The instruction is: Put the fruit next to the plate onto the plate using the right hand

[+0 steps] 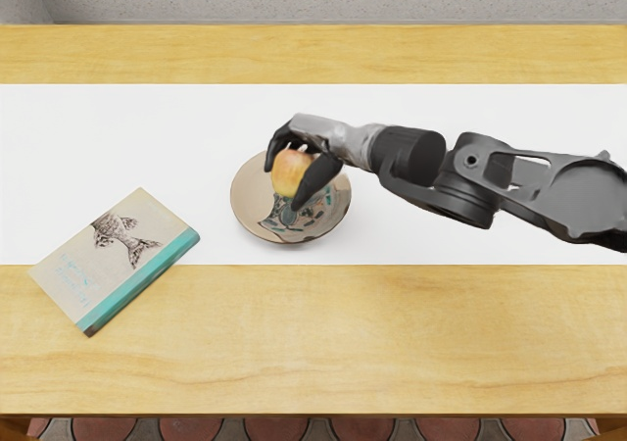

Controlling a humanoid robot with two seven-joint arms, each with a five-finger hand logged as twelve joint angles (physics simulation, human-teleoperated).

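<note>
On the left a book (113,258) lies closed, well apart from the work. In the middle sits the plate (250,206), and over it the fruit (289,170), yellow-red, is gripped in the right hand (312,149), fingers curled round it from above. Its arm (509,181) reaches in from the right. This looks like the placing step. Next comes a gentle lowering, then letting go without setting the fruit rolling.

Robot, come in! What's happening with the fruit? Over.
Right hand shut on fruit, over the plate. Not let go yet. Left arm out of view. Book lies apart from the plate, not in the way.
</note>
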